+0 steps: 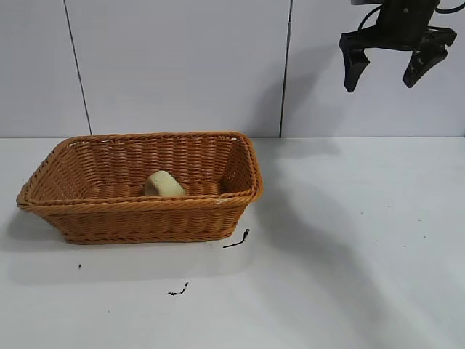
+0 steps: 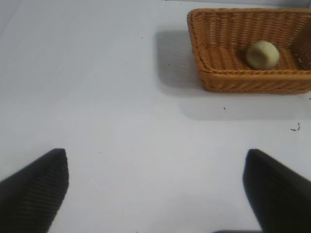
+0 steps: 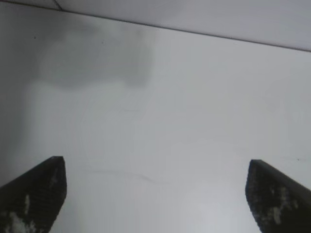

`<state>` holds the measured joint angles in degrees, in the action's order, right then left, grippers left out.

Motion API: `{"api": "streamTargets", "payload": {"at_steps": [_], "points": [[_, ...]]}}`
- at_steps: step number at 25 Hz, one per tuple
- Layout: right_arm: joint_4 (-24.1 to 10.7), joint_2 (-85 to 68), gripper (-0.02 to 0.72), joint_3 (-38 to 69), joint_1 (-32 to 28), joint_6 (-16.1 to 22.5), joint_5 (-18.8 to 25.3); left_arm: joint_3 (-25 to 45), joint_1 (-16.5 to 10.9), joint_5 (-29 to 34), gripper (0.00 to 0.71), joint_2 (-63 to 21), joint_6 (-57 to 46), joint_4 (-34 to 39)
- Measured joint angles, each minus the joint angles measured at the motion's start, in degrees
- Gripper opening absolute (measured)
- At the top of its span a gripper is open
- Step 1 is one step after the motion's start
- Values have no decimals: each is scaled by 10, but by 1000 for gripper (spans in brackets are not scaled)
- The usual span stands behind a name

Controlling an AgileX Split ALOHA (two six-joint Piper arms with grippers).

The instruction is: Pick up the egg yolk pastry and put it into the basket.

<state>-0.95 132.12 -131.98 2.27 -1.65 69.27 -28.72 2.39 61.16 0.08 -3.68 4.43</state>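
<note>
Pale yellow-cream rounded egg yolk pastry (image 1: 164,185) lying inside orange-brown woven wicker basket (image 1: 145,214) near tabletop (image 1: 349,254) left edge; right gripper (image 1: 396,69) raised, jaws spread, empty; left gripper (image 2: 155,191) likewise spread.

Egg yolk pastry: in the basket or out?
In. The egg yolk pastry lies on the floor of the basket, inside its rim.

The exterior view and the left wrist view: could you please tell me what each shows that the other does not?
Only the exterior view shows the right claw, open and empty, high above the table at the right. Only the left wrist view shows the left claw, open over bare table, apart from the basket. Both show the pastry lying inside the basket on the white table.
</note>
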Motion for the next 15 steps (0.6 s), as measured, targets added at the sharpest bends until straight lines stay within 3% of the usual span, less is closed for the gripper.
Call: {"api": "streamTargets", "payload": {"at_steps": [6, 15], "points": [[21, -170, 694, 219, 0, -1, -1, 0, 0, 0, 696, 0, 0, 0], [19, -459, 694, 617, 0, -1, 1, 0, 0, 0, 696, 0, 0, 0]]}}
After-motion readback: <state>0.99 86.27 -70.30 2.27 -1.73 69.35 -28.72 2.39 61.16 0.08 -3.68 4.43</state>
